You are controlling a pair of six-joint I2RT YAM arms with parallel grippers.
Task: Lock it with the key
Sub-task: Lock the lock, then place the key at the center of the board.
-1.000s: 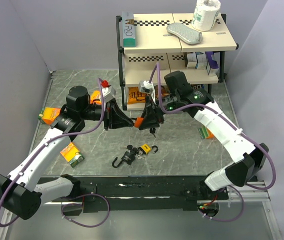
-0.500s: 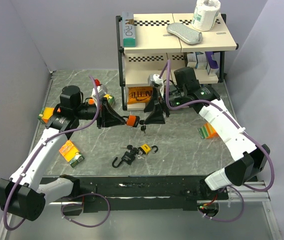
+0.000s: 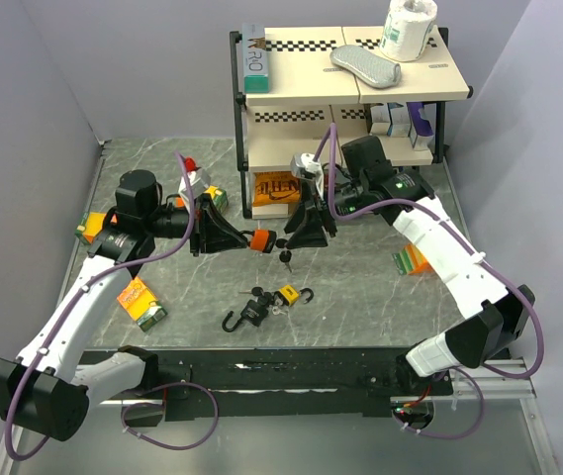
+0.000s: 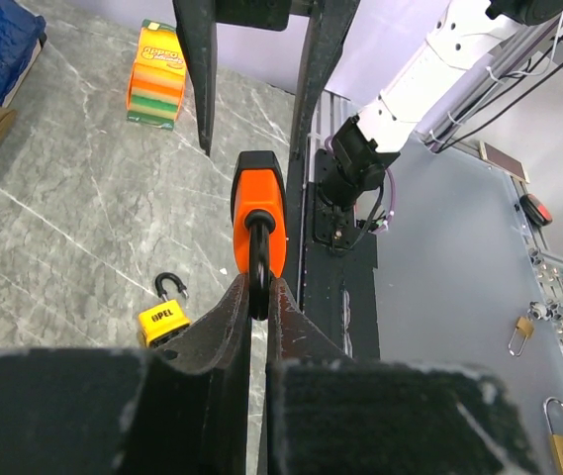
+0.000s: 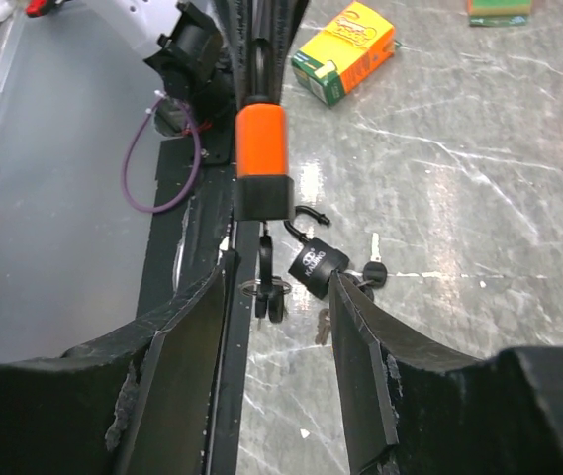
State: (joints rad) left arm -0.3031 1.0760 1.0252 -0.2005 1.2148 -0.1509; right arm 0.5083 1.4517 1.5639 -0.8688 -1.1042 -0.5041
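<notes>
My left gripper (image 3: pixel 246 238) is shut on the black shackle of an orange padlock (image 3: pixel 262 239) and holds it above the table, body pointing right. In the left wrist view the padlock (image 4: pixel 259 213) sticks out beyond my closed fingertips (image 4: pixel 236 297). A key on a ring (image 5: pixel 269 287) hangs from the padlock's black end (image 5: pixel 263 196); it also shows in the top view (image 3: pixel 284 257). My right gripper (image 3: pixel 299 234) is open, its fingers (image 5: pixel 187 327) on either side of the hanging key without touching it.
A black padlock (image 5: pixel 316 267), a yellow padlock (image 4: pixel 160 319) and loose keys lie on the table below (image 3: pixel 271 297). Small boxes lie at left (image 3: pixel 140 303) and right (image 3: pixel 412 259). A three-tier shelf (image 3: pixel 350 89) stands behind.
My left gripper carried the orange padlock to the left. My right gripper drew back to the right, away from the padlock, then edged slightly back toward the hanging key.
</notes>
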